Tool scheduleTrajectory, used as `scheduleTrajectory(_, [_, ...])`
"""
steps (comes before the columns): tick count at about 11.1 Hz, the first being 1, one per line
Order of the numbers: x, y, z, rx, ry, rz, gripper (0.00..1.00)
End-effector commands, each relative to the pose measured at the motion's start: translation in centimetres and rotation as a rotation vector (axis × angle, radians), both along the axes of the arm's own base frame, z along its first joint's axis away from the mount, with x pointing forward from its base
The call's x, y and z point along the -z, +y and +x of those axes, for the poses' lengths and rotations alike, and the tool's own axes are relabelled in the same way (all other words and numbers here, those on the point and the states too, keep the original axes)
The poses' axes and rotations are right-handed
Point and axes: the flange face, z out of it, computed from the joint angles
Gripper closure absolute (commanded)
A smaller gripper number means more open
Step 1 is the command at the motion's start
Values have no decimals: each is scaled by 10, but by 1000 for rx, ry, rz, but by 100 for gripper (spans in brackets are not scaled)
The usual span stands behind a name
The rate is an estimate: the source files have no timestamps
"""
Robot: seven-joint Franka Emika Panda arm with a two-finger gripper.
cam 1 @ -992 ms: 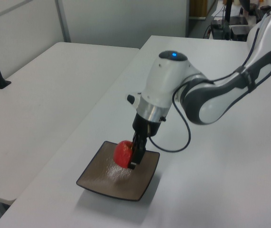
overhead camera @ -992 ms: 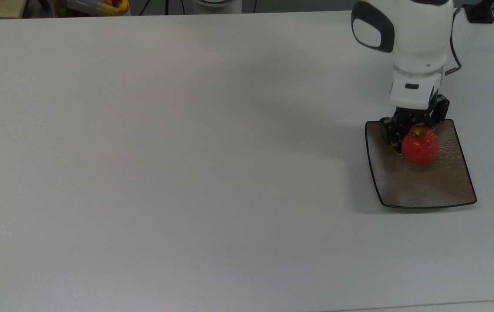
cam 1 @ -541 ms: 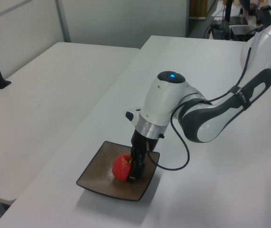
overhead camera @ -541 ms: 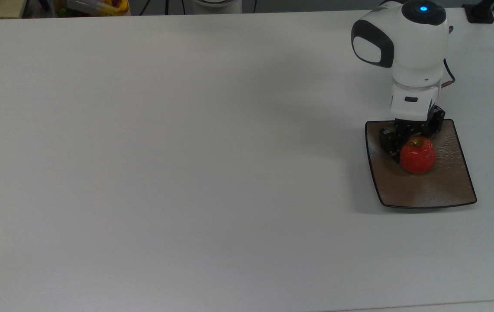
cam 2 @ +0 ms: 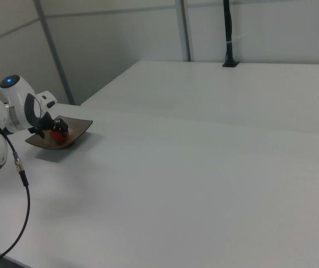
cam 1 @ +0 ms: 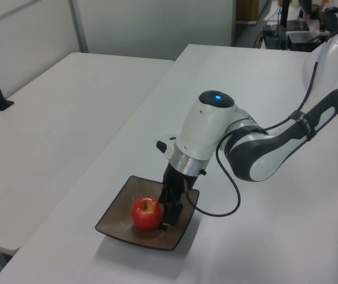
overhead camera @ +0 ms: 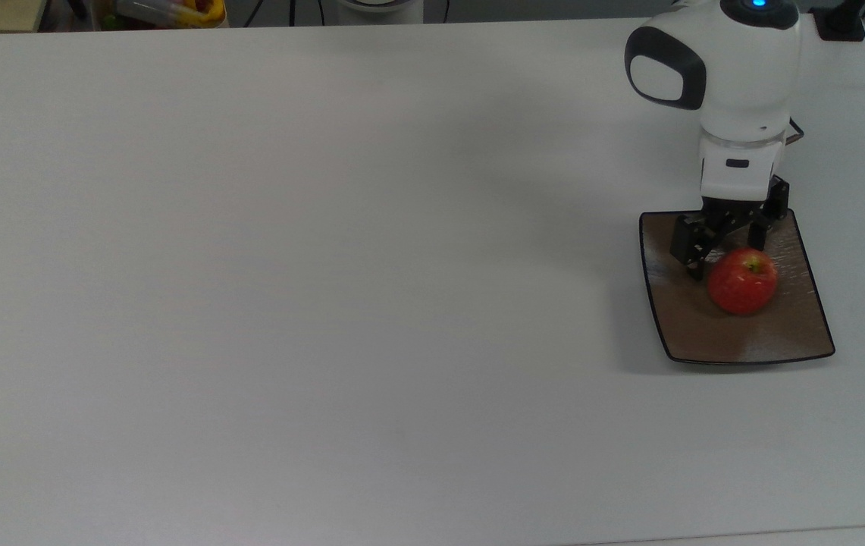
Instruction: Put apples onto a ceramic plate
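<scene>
The apple (overhead camera: 741, 281) sits on the ceramic plate (overhead camera: 788, 334), stem up and tipped slightly off vertical. My jaws stand open and empty just beside it, above the plate, on a plain white bench (overhead camera: 326, 265).

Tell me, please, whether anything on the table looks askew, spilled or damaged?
Nothing stands out. The apple sits upright on the ceramic plate, stem up, and the plate lies flat on the white table. The gripper is open beside the apple.

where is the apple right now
The small red apple sits on the square brown ceramic plate at the top view's right edge of the white table, just below the open black hand.
</scene>
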Motion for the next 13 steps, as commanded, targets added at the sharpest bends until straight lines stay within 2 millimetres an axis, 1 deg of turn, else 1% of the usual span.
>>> scheduleTrajectory(1, [-66,-8,-11,8,-59,24,0])
scheduleTrajectory(2, [-88,-17,-18,15,-53,13,0])
scheduleTrajectory(3, [-115,-27,-26,27,-41,-6,0])
scheduleTrajectory(4, [-141,-42,-31,45,-24,-30,0])
scheduleTrajectory(5, [-174,-61,-36,74,-6,-49,0])
scheduleTrajectory(6, [-206,-84,-44,110,30,-62,0])
scheduleTrajectory(7, [-238,-111,-51,152,68,-56,0])
scheduleTrajectory(8, [-272,-144,-59,198,104,-53,0])
scheduleTrajectory(9, [-302,-182,-69,251,139,-51,0])
scheduleTrajectory(10, [-327,-219,-79,305,188,-32,0])
scheduleTrajectory(11, [-341,-257,-86,363,251,-19,0])
scheduleTrajectory(12, [-351,-288,-94,410,290,-23,0])
scheduleTrajectory(13, [-353,-311,-102,447,318,-39,0])
